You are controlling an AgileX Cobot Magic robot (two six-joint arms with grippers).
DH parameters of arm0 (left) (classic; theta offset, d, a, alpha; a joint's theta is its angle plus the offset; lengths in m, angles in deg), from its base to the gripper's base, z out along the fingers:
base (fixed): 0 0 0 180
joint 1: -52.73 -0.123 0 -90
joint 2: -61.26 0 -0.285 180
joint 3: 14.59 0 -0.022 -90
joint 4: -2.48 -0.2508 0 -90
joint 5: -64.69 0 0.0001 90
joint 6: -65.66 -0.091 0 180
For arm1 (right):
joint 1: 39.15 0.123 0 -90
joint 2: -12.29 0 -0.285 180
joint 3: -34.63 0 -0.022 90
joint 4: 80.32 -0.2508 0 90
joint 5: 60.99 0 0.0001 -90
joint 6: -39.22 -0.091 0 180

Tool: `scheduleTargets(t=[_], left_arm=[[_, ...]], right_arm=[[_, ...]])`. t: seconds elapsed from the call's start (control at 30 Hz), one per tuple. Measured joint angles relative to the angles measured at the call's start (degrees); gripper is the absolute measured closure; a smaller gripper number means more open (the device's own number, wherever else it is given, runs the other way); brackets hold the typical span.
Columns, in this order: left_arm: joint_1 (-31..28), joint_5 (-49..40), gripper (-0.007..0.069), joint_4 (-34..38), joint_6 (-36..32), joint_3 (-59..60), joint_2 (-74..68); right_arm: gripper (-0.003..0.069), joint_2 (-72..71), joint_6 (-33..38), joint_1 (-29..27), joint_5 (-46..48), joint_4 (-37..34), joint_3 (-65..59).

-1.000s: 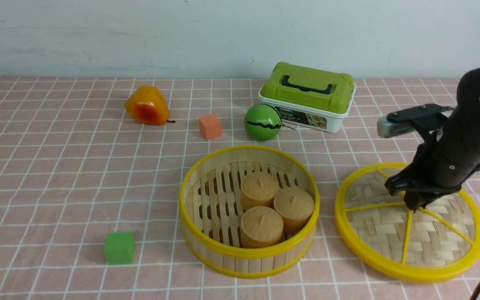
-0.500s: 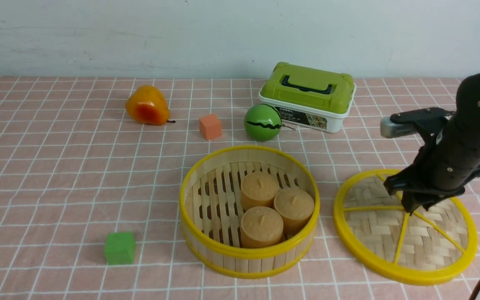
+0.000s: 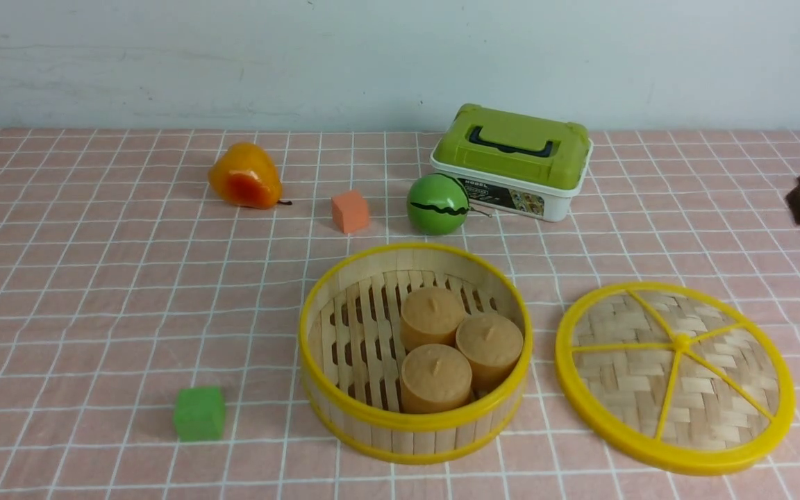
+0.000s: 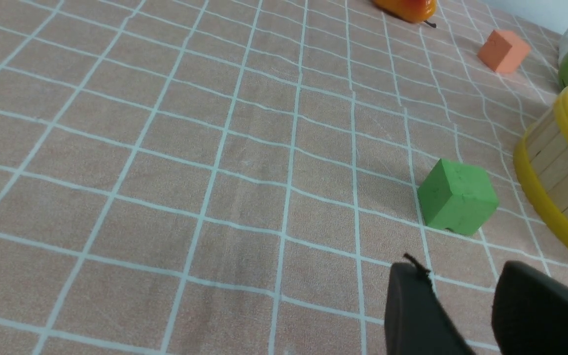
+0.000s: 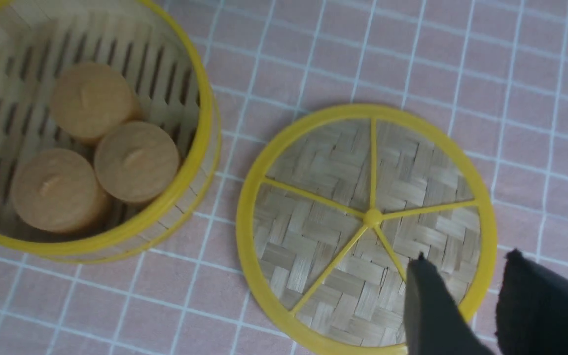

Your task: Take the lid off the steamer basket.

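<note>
**Coach:** Pink checked cloth covers the desk (image 3: 94,312), with a pale wall behind. The lid (image 3: 676,378) lies flat on the cloth just beside the steamer basket (image 3: 414,434), on its right, and a thin strip of cloth shows between the two yellow rims. The basket stands uncovered, with three tan cylinders (image 3: 436,378) on its slats.

**Operator:** So the lifting is done?

**Coach:** I'd judge so. What's left for you is clearing the arm cleanly. Take the right pincer (image 5: 466,261) up and out to your right, not across the basket, so nothing catches the lid's rim or centre knob (image 3: 680,341). Go unhurried; the lid looks light and would probably skate on the cloth at a nudge.

**Operator:** And the pincers?

**Coach:** Your right one is spread, with a clear gap between its two dark fingers (image 5: 432,315), gripping and touching nothing. Its wrist view looks down past them onto the lid's edge, and in the front view it is only a dark blur at the right border. The left pincer (image 4: 459,268) is likewise parted and empty, low over the cloth near the green cube (image 4: 456,197) and well apart from the lid. Leave it parked there.
</note>
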Motion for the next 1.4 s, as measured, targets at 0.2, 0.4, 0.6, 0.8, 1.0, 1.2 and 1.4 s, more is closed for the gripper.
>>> scheduleTargets(t=[0.2, 0.4, 0.6, 0.8, 1.0, 1.2, 1.4], left_arm=[[0.0, 0.0, 0.0386, 0.0, 0.0, 0.0, 0.0], [0.0, 0.0, 0.0386, 0.0, 0.0, 0.0, 0.0], [0.0, 0.0, 0.0386, 0.0, 0.0, 0.0, 0.0], [0.0, 0.0, 0.0386, 0.0, 0.0, 0.0, 0.0], [0.0, 0.0, 0.0386, 0.0, 0.0, 0.0, 0.0], [0.0, 0.0, 0.0386, 0.0, 0.0, 0.0, 0.0], [0.0, 0.0, 0.0386, 0.0, 0.0, 0.0, 0.0]], right_arm=[[0.0667, -13.7, 0.05, 0.0, -0.13, -2.67, -7.45], [0.0681, -23.11, 0.05, 0.0, -2.65, -3.1, -14.11], [0.0676, -25.91, 0.05, 0.0, -2.4, -2.91, -15.65], [0.067, -26.08, 0.05, -0.02, -2.02, -2.91, -15.65], [0.0669, -26.48, 0.05, -0.02, -5.4, -2.62, -17.63], [0.067, -33.54, 0.0, -0.02, -24.84, 0.85, -32.79], [0.067, -44.55, 0.0, -0.75, -39.56, 3.27, -51.04]])
